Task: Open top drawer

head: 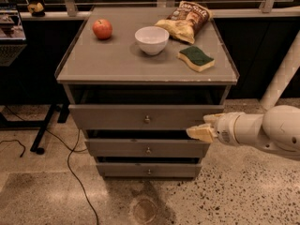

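The top drawer (112, 116) is the widest grey front of the cabinet, with a small round metal knob (147, 120) at its centre. A dark gap shows above it under the cabinet top. My gripper (200, 132) comes in from the right on a white arm (262, 130). It sits at the lower right corner of the top drawer's front, level with the gap between the top and middle drawers, well to the right of the knob. It holds nothing that I can see.
The middle drawer (117, 148) and bottom drawer (122, 170) lie below. The cabinet top (117, 60) carries an apple (102, 29), a white bowl (152, 40), a chip bag (186, 20) and a sponge (196, 58). A cable (70, 158) trails on the floor at left. A white pole (283, 74) stands at right.
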